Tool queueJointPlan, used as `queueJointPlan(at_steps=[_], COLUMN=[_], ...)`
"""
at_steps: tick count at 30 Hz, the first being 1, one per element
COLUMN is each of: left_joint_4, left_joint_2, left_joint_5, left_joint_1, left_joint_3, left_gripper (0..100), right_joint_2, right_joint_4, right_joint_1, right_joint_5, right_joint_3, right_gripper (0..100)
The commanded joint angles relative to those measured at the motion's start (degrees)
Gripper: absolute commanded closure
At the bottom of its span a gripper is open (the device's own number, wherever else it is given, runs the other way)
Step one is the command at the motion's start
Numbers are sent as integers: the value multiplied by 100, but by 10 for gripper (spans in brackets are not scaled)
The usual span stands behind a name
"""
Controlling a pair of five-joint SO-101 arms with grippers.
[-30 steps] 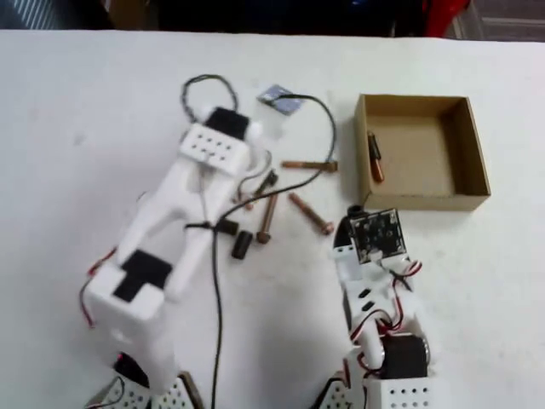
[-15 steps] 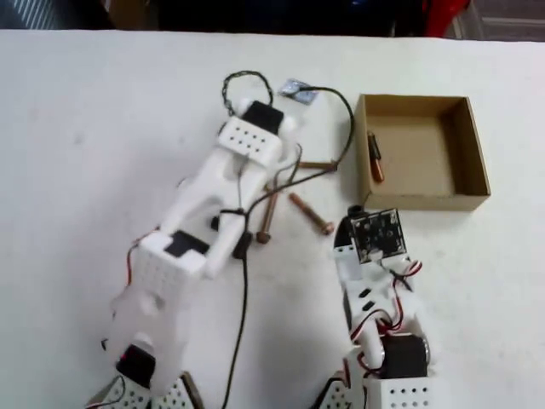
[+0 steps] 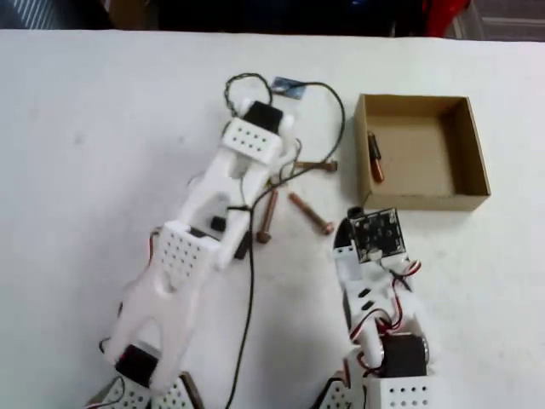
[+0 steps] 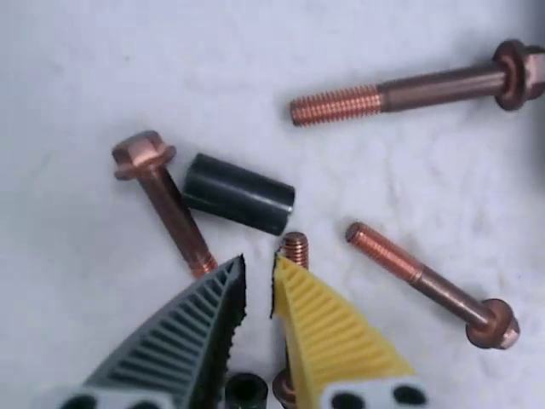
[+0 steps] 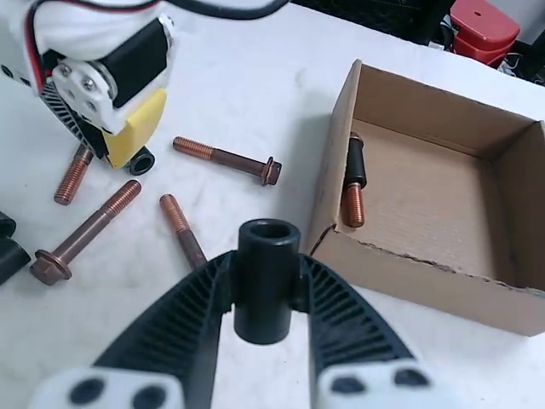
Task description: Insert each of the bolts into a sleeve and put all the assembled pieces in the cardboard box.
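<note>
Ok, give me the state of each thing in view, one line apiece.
Left gripper, slightly open, empty.
Right gripper, shut on a sleeve.
That sleeve, upright, no bolt in it.
Loose bolts, four, lying flat, unsleeved.
Loose sleeves, one on its side, another upright, empty.
Cardboard box, open, one assembled piece lying against a wall inside.
</note>
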Motion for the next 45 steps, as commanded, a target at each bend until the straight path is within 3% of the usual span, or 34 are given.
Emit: queueJointPlan(at_steps=[1, 24, 29, 33, 38, 45], left_joint_4=[97, 97, 97, 97, 202, 70], left_joint_2=[4, 558, 576, 576, 576, 1051], left_joint_5=[70, 132, 1257, 1442, 2330, 2356], left_joint_1=[-233, -435, -470, -505, -532, -637], left_joint_3=[-466, -1284, -1231, -1231, -1231, -1275], left_gripper=[899, 899, 898, 899, 897, 896], right_joint_2=[-66, -66, -66, -66, -66, -66], right_joint_4=[-101, -101, -101, -101, -101, -101], right_joint_1=[48, 48, 48, 48, 48, 48], right_joint_5=[-53, -44, -44, -44, -44, -44], right_joint_3=[-70, -62, -62, -62, -62, -62], right_gripper=[981, 981, 981, 981, 981, 981])
